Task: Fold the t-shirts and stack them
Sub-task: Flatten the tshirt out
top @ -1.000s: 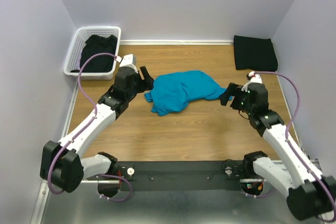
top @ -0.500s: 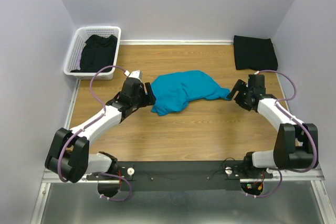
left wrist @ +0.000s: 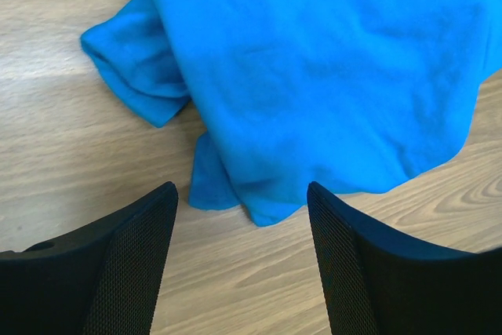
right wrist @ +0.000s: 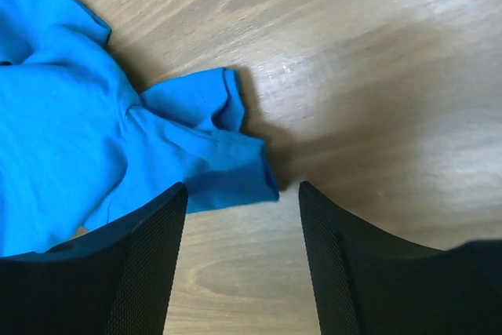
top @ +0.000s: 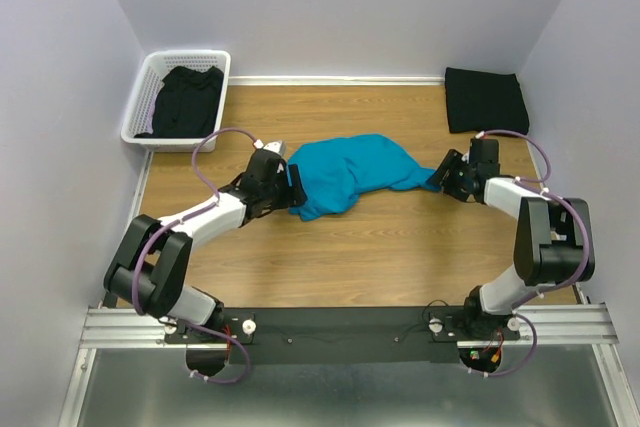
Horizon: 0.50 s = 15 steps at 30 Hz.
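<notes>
Apparently one black shirt is folded, while the teal shirt lies crumpled between the gaping, empty left gripper and right gripper.

Bright, even light; soft shadows
Pale glare streaks the tabletop in both wrist views, and a dim shadow edges the blue shirt at its sleeve in the right one.
</notes>
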{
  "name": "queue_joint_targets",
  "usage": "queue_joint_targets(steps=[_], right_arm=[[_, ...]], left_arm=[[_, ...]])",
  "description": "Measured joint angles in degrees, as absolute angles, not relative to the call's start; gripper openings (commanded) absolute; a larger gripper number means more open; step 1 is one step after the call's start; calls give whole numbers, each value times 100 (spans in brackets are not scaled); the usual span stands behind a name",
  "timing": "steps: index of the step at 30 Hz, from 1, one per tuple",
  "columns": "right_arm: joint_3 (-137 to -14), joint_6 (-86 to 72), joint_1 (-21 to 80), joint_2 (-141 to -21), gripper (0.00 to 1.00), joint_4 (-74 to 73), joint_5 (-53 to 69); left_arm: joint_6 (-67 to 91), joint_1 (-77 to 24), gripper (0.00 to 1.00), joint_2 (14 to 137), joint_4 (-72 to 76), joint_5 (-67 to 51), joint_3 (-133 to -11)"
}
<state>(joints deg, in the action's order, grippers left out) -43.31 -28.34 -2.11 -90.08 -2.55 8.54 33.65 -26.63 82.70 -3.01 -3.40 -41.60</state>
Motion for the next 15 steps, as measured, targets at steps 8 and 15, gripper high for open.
queue_joint_targets(steps=[8,15], right_arm=[[-4370,-2692,-226,-9220,47,5,1280],[-4370,-2707,-226,-9205,1,38,1450]], left_arm=[[3371,-2777,56,8663,-222,-381,-4440],[3400,-2851,1,9024,-191,-346,-4696]])
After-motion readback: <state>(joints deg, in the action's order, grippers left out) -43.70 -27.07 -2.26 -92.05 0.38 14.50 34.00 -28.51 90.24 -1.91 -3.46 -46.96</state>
